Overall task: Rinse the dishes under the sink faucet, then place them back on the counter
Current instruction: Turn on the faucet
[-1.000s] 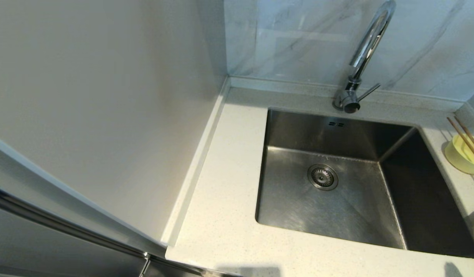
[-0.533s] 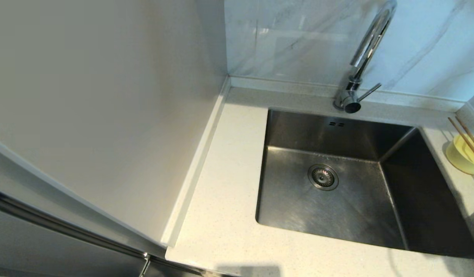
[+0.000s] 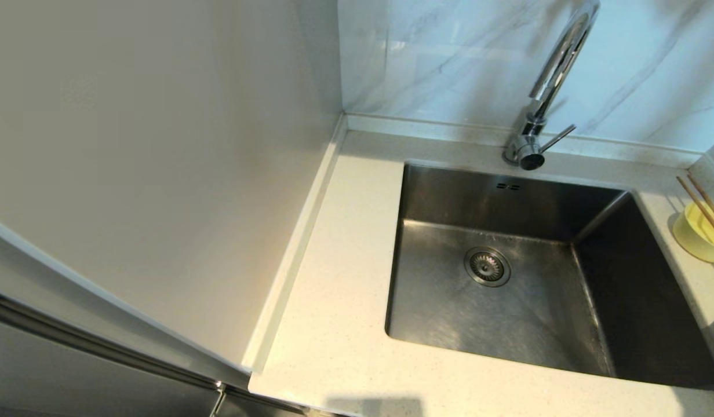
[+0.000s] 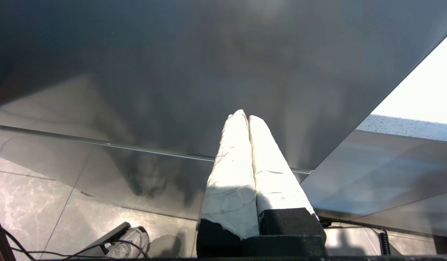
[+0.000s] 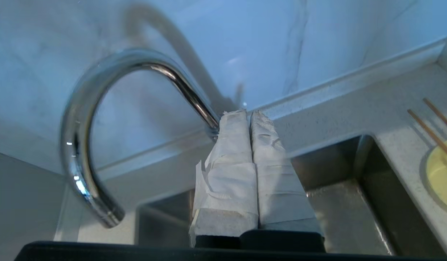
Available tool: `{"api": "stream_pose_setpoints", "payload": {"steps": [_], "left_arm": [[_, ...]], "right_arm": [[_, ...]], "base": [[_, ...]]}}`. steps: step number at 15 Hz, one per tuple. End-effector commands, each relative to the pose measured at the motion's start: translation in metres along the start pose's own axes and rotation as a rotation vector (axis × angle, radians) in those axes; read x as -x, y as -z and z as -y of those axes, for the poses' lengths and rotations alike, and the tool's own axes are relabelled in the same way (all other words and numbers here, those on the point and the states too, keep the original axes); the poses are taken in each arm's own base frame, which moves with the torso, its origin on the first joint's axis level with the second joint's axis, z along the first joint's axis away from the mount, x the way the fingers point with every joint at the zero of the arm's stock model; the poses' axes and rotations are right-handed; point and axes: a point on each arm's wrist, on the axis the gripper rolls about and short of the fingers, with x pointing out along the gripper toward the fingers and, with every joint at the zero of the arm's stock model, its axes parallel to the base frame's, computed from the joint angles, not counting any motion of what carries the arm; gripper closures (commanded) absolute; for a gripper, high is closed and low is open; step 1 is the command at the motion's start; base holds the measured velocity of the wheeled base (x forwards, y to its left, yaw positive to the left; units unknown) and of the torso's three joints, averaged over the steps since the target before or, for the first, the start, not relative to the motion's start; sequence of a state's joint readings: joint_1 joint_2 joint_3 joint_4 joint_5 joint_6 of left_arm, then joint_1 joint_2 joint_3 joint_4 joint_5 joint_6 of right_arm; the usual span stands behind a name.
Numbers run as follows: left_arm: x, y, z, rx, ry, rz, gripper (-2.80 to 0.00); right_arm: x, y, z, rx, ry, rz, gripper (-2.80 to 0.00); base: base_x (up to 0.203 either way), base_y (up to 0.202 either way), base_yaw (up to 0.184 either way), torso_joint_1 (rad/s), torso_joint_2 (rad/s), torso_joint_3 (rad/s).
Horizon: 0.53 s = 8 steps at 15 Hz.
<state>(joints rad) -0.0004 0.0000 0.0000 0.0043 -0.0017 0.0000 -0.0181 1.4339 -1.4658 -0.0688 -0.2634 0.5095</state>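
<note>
Right wrist view: right gripper, jaws pressed together empty, is seen facing the faucet; bowl sits around 4 o'clock.

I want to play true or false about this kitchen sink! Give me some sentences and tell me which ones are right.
1. The square stainless steel sink holds a dish. False: only its round metal drain strainer shows inside.
2. The thin brown wooden chopsticks lie across the small pale yellow round bowl. True.
3. The bowl sits left of the sink. False: it sits right, on the off-white speckled stone counter.
4. The right tool is shut and holds nothing. True.
5. Water pours from the tall chrome gooseneck faucet. False: none shows.
</note>
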Motion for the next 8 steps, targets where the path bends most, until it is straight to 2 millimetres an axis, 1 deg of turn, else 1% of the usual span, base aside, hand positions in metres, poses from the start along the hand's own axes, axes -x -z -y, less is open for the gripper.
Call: {"api": "stream_pose_setpoints", "payload": {"steps": [1, 3, 6, 8], "left_arm": [[0.000, 0.000, 0.000, 0.000, -0.001, 0.000, 0.00], [0.000, 0.000, 0.000, 0.000, -0.001, 0.000, 0.00], [0.000, 0.000, 0.000, 0.000, -0.001, 0.000, 0.00], [0.000, 0.000, 0.000, 0.000, -0.001, 0.000, 0.00]], "right_arm": [[-0.023, 0.016, -0.001, 0.009, 0.014, -0.044, 0.00], [-0.035, 0.026, -0.002, 0.015, 0.019, -0.070, 0.00], [-0.050, 0.026, -0.007, 0.010, 0.010, -0.058, 0.00], [-0.053, 0.027, -0.008, 0.008, 0.002, -0.064, 0.00]], "base": [[0.000, 0.000, 0.000, 0.000, 0.00, 0.000], [0.000, 0.000, 0.000, 0.000, 0.00, 0.000], [0.000, 0.000, 0.000, 0.000, 0.00, 0.000], [0.000, 0.000, 0.000, 0.000, 0.00, 0.000]]}}
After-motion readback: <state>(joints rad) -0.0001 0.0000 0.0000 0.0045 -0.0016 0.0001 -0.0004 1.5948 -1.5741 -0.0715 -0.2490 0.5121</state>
